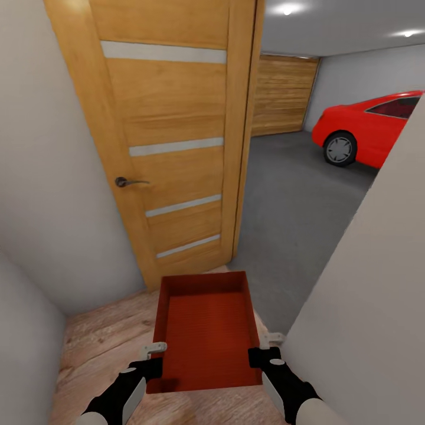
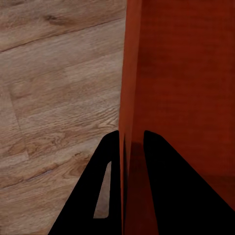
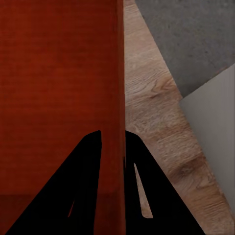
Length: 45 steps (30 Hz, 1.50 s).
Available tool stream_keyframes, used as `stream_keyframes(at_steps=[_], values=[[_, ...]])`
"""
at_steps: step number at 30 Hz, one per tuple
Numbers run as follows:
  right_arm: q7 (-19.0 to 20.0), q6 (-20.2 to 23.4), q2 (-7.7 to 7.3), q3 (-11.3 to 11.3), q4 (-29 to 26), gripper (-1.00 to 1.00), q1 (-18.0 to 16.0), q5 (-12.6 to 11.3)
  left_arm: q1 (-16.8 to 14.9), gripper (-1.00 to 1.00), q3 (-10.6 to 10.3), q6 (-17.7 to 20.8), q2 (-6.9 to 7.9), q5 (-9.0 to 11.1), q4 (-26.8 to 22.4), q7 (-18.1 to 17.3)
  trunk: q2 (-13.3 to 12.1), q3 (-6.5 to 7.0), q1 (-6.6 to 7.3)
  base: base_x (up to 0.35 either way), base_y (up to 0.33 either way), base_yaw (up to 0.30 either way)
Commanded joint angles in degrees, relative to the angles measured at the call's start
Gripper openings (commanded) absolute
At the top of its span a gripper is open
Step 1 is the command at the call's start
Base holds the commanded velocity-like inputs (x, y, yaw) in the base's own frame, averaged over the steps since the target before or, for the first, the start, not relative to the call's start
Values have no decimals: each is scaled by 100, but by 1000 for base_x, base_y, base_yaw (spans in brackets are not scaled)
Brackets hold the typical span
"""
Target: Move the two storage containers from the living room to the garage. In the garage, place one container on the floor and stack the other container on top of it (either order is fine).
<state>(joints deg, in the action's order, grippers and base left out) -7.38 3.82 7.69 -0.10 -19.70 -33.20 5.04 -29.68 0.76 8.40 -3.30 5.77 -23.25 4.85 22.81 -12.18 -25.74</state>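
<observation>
I have one container (image 1: 206, 333) held out in front of me, low and central, above the plank floor (image 1: 100, 336) at the doorway. My left pincer (image 1: 154, 360) pinches its left wall near the near corner, and in the left wrist view the fingers (image 2: 98, 196) sit either side of that orange-red wall (image 2: 128, 98). My right pincer (image 1: 264, 349) pinches the right wall the same way, one finger (image 3: 83, 186) inside the bin and the other outside. Just beyond the bin, on the left, stands a wooden door (image 1: 171, 136) swung open with a dark handle (image 1: 127, 182). Through the opening to the right lies the grey concrete floor (image 1: 295, 206) of the garage, with a red car (image 1: 372, 127) far right and a plank door (image 1: 283, 94) at the far wall.
</observation>
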Motion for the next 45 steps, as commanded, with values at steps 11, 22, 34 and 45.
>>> stream_keyframes(at_steps=[11, 22, 34, 45], values=[[-18, 52, -5, -237, -93, -100, -11, 58, 6, -100, -111, 32, 5, -111, -30, 34, 11, -11, -5, 171, 274, 0], [-25, 49, -5, -245, -95, -100, -11, 50, 6, -100, -111, 39, 5, -111, -30, 34, 11, -11, -5, 40, 43, -130], [-26, 49, -5, -245, -95, -100, -11, 49, 6, -100, -111, 39, 5, -111, -30, 34, 11, -11, -5, 0, 0, -236], [-22, 49, -5, -252, -101, -100, -11, 49, 6, -100, -111, 38, 5, -111, -30, 34, 11, -11, -5, 0, 0, -186]])
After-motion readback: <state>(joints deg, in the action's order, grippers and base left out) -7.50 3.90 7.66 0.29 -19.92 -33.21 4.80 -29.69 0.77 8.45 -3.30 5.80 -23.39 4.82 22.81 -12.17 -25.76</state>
